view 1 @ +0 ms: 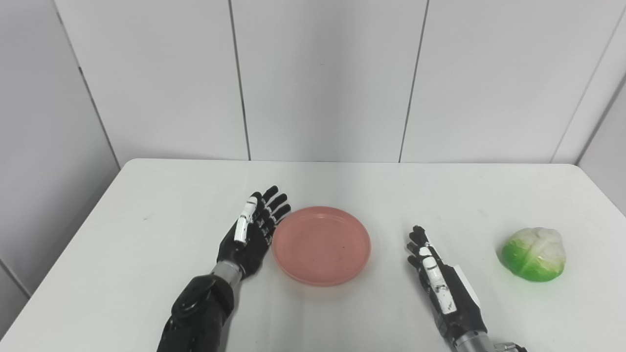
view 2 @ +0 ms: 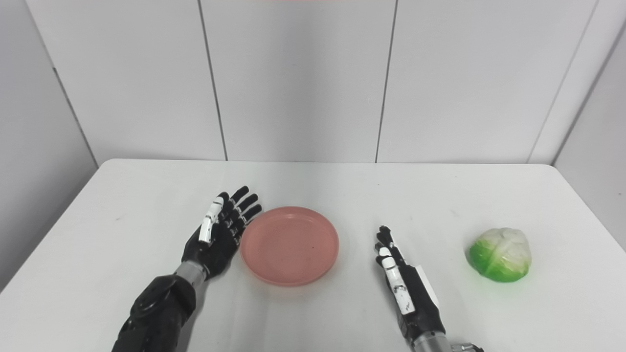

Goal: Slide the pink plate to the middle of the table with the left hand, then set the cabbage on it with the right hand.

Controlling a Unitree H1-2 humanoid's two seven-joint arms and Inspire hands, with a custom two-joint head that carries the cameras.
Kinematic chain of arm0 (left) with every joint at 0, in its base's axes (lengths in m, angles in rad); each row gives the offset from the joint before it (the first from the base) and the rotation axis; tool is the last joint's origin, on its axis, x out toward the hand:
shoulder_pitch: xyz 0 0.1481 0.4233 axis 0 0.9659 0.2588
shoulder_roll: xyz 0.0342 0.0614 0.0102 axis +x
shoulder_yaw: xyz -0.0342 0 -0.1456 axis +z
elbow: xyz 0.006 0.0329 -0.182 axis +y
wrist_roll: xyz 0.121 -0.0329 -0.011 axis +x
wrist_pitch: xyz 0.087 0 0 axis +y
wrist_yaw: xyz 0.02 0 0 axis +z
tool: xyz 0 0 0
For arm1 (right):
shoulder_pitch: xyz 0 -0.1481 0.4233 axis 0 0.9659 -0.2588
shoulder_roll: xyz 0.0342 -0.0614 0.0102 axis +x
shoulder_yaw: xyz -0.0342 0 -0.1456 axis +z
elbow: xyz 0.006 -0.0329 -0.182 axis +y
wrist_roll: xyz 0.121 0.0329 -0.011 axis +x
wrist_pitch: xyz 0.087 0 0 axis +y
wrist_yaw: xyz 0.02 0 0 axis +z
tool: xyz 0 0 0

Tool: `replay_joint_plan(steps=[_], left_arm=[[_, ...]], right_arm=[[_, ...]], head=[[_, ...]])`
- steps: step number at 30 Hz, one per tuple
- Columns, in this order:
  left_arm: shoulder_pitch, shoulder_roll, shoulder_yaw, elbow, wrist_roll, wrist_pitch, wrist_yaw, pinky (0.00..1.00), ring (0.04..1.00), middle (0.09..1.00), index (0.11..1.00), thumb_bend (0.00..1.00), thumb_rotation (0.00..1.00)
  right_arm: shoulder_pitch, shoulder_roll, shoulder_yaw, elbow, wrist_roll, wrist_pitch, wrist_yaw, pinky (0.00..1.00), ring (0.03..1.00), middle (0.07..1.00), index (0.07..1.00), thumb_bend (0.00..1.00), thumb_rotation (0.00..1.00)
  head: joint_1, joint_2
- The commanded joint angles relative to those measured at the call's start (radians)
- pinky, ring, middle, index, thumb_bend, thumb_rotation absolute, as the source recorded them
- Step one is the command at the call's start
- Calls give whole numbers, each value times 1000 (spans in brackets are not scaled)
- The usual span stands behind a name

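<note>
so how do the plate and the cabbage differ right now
The pink plate is flat, shallow and empty; the cabbage is a rounded lump, green low down and white on top. The plate lies near the table's middle with the open left hand against its left rim; the cabbage sits far right, untouched. Both rest on the white table.

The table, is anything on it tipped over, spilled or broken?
Nothing stands out. The pink plate sits flat and empty near the middle of the table, with a tiny dark speck inside. The cabbage rests whole off to the right. The left hand is open beside the plate's rim, and the right hand is open and holds nothing.
</note>
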Motion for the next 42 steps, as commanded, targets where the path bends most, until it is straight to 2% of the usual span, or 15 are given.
replay_joint_plan(steps=[1, 14, 22, 24, 26, 29, 30, 32, 37, 39, 42], left_arm=[[38, -7, -7, 26, -12, 50, -11, 936, 937, 940, 930, 322, 1000], [64, 2, 2, 87, -21, 3, -36, 895, 907, 911, 894, 355, 1000], [62, -1, 6, 163, -18, -53, -61, 869, 887, 893, 881, 369, 1000], [55, 0, 5, 200, -17, -76, -74, 876, 886, 892, 879, 386, 1000], [48, 3, 4, 239, -15, -102, -91, 882, 884, 888, 876, 394, 1000], [37, 5, 6, 286, -14, -130, -109, 874, 874, 879, 870, 393, 993], [34, 6, 9, 298, -16, -137, -114, 874, 872, 878, 868, 391, 981], [28, 12, 14, 321, -20, -149, -123, 873, 870, 877, 869, 388, 978], [8, 27, 25, 378, -22, -175, -144, 841, 845, 857, 851, 392, 956], [-3, 38, 32, 415, -28, -191, -166, 834, 842, 855, 850, 401, 936], [-17, 49, 41, 463, -31, -211, -187, 826, 839, 852, 846, 405, 936]], right_arm=[[10, 19, 21, 25, -3, 14, 7, 1000, 1000, 1000, 1000, 254, 1000], [4, 25, 18, 43, -8, 3, -15, 1000, 1000, 1000, 1000, 285, 1000], [-6, 17, -2, 53, -22, -44, -39, 1000, 1000, 1000, 1000, 315, 1000], [-15, 8, -6, 52, -57, -75, -61, 1000, 1000, 1000, 1000, 367, 1000], [-19, -3, -1, 14, -125, -73, -93, 994, 995, 1000, 1000, 453, 1000], [-27, -19, 5, -47, -212, -61, -125, 930, 966, 977, 986, 539, 968], [-35, -27, 8, -67, -259, -62, -142, 886, 939, 954, 960, 591, 962], [-59, -43, 10, -104, -350, -64, -178, 854, 909, 926, 932, 631, 955], [-122, -74, -18, -186, -411, -56, -197, 803, 860, 882, 897, 748, 824], [-150, -91, -36, -223, -435, -44, -202, 802, 847, 871, 894, 830, 731], [-176, -116, -62, -263, -461, -35, -204, 800, 842, 866, 895, 868, 677]], head=[[-13, 0], [-79, -1], [-143, -18], [-154, -24], [-166, -31], [-195, -38], [-204, -39], [-230, -42], [-272, -47], [-297, -48], [-309, -48]])
